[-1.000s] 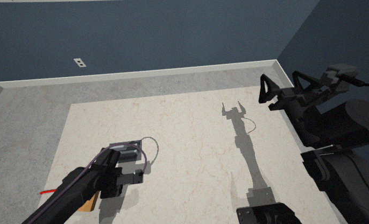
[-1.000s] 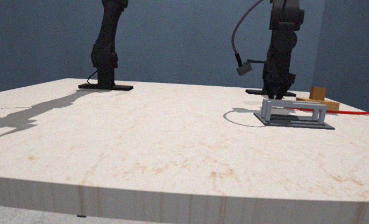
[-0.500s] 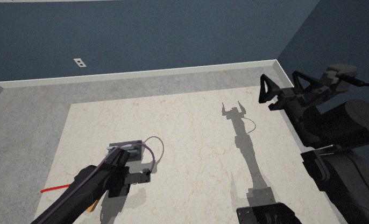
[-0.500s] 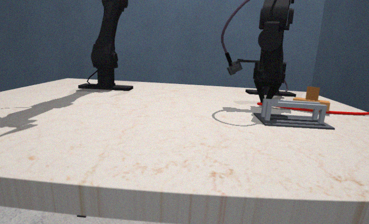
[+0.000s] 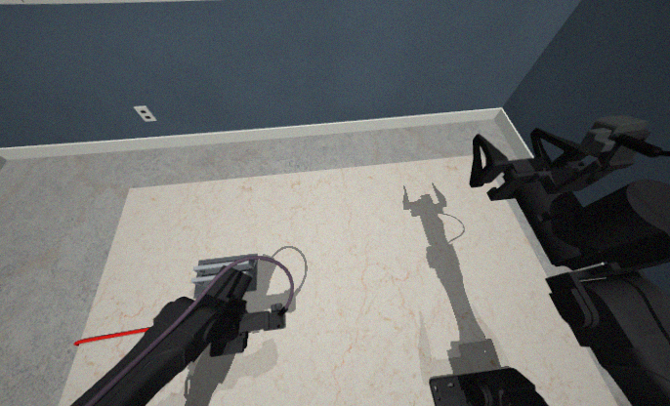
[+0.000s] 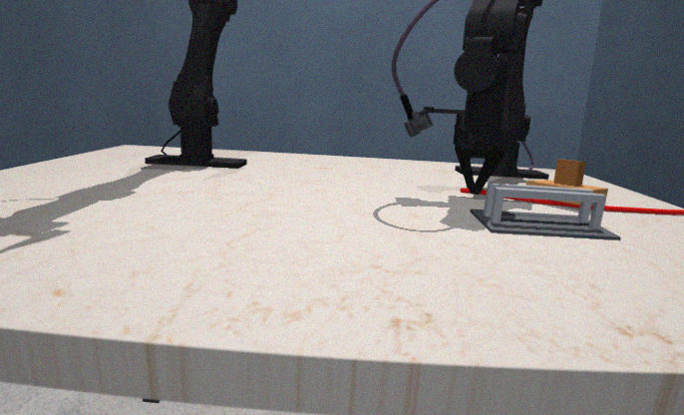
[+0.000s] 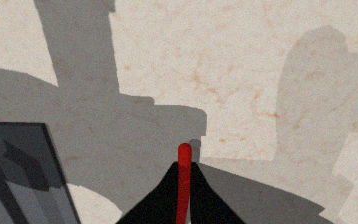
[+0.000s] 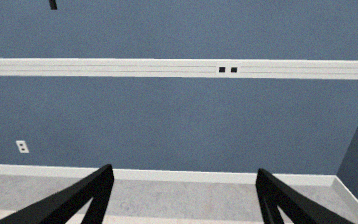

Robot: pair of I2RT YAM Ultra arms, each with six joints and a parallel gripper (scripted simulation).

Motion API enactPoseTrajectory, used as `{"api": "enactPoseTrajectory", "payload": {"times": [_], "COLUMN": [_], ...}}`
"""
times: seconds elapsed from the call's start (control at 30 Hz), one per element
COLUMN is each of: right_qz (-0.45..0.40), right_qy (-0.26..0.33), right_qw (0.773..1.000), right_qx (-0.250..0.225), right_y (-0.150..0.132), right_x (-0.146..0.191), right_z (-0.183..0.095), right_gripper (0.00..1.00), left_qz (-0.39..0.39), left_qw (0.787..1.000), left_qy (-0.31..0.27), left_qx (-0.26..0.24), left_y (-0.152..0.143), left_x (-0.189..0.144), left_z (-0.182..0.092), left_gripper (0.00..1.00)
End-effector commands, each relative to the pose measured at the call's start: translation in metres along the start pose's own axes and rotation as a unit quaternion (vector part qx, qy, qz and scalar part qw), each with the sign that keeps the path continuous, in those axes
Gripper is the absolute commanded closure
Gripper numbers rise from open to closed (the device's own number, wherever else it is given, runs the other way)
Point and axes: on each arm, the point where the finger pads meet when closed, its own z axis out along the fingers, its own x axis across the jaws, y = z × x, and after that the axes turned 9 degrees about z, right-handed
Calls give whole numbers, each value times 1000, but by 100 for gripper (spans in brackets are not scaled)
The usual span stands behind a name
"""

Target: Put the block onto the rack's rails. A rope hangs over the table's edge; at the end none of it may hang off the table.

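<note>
Currently, block [image 6: 569, 174] sits on the bench [image 5: 357, 252] [image 6: 283, 267] [image 7: 230, 90] [image 8: 145, 220], behind the rack [image 5: 217, 266] [image 6: 545, 193] [image 7: 17, 145] in the exterior view, off its rails. Near the rack, left end effector [image 5: 229, 343] [image 6: 475, 190] [image 7: 184, 165] pinches the red rope [image 5: 110, 336] [image 6: 654, 209] [image 7: 184, 151] close to one end; rope runs to the bench's side edge, overhang unclear. Right end effector [image 5: 507, 133] [image 8: 185, 169] is spread wide, well apart from the block.

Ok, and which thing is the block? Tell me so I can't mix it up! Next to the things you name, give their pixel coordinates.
Find the pale table [image 5: 357, 226] [image 6: 283, 267], then the gray rack [image 6: 545, 194] on it. In the exterior view, just behind the rack, look for an orange-brown block [image 6: 568, 173]. A small cube shape sticks up from its wide, flat base, while the rack is open bars and the rope [image 6: 654, 209] is thin and red.
</note>
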Motion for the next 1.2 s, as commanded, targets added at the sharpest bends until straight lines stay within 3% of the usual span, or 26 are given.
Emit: {"api": "enactPoseTrajectory", "payload": {"times": [0.0, 1.17], "right_qz": [-5, -5], "right_qy": [-6, -6], "right_qw": [999, 999], "right_qx": [-44, -44], "right_y": [40, 40], "right_x": [-2, -2], "right_z": [-11, -11], "right_gripper": [0, 0], "left_qz": [-9, -6], "left_qw": [1000, 1000], "left_qy": [4, 6], "left_qx": [-16, -18], "left_y": [14, 76], "left_x": [8, 17], "left_z": [-7, -9], "left_gripper": [91, 91]}}
